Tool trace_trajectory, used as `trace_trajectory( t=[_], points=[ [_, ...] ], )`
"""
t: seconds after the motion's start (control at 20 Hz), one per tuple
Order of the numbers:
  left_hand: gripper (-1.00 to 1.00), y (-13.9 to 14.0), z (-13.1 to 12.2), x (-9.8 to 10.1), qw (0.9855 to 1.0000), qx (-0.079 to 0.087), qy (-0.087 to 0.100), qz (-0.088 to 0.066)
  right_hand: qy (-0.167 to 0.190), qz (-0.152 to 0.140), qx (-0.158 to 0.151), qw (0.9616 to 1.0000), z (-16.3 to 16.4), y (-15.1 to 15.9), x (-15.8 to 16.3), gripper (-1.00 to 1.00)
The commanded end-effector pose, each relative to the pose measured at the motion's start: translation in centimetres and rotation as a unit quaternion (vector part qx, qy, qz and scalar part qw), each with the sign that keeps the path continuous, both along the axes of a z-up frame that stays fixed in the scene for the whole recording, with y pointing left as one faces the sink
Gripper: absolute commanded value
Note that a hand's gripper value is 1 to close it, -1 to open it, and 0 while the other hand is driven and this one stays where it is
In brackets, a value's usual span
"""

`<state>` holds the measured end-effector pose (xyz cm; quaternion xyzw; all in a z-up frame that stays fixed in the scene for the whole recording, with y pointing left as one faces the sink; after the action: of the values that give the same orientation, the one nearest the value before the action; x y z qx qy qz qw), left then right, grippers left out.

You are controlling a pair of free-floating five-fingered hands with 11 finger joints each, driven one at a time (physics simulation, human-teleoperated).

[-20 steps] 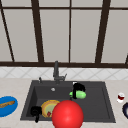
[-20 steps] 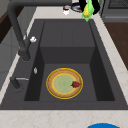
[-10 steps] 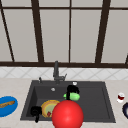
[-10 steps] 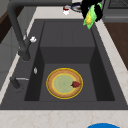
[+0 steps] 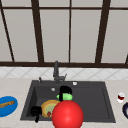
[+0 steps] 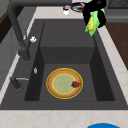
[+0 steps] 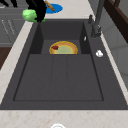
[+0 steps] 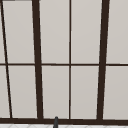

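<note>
The right robot hand [image 5: 65,90] carries a risk, in my judgement: the corn cob [image 5: 65,96] hangs high over the sink [image 5: 105,100] and only its upper part is inside the grip, so if the grip loosens or the robot hand tilts, the cob could slip out, fall on the yellow plate [image 6: 63,83] in the sink, or hit the front rim of the sink and roll off. This robot hand is closed around the cob, with its fingers curled on the green husk, and in the left side view the yellow end of the cob points down, over the front rim of the sink. The left robot hand [image 5: 36,112] floats at the front left corner of the sink and holds nothing; whether it is clenched or released I cannot tell. On the yellow plate lies a small red piece [image 6: 75,84]. The faucet [image 5: 56,71] stands behind the sink. On the counter [image 5: 15,87], left of the sink, lies a blue plate [image 5: 7,106], and right of the sink stands a small glass [image 5: 120,97].
</note>
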<state>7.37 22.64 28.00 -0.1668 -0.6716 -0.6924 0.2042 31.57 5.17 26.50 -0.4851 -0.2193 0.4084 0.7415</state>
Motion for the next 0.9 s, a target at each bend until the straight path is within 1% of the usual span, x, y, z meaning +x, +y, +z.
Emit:
trace_trajectory(
  t=[0.0, 0.2, 0.4, 0.55, 0.7, 0.85],
  points=[
    [0.00, 0.0, 0.0, 0.0, 1.0000, 0.000, 0.000, 0.000, -0.019, 0.030, -0.019, 0.9992, -1.6, 2.1, 0.1, 1.00],
    [0.00, 0.0, 0.0, 0.0, 1.0000, 0.000, 0.000, 0.000, -0.034, 0.039, -0.023, 0.9984, -3.5, 4.0, 0.1, 1.00],
    [0.00, 0.0, 0.0, 0.0, 1.0000, 0.000, 0.000, 0.000, -0.041, 0.067, -0.020, 0.9967, -5.6, 5.2, 0.1, 1.00],
    [0.00, 0.0, 0.0, 0.0, 1.0000, 0.000, 0.000, 0.000, -0.051, 0.082, -0.020, 0.9951, -7.7, 6.1, 0.4, 1.00],
    [0.00, 0.0, 0.0, 0.0, 1.0000, 0.000, 0.000, 0.000, -0.046, 0.086, -0.016, 0.9952, -9.2, 7.1, 1.4, 1.00],
    [0.00, 0.0, 0.0, 0.0, 1.0000, 0.000, 0.000, 0.000, -0.041, 0.096, -0.007, 0.9945, -10.5, 7.7, 2.0, 1.00]
  ],
)
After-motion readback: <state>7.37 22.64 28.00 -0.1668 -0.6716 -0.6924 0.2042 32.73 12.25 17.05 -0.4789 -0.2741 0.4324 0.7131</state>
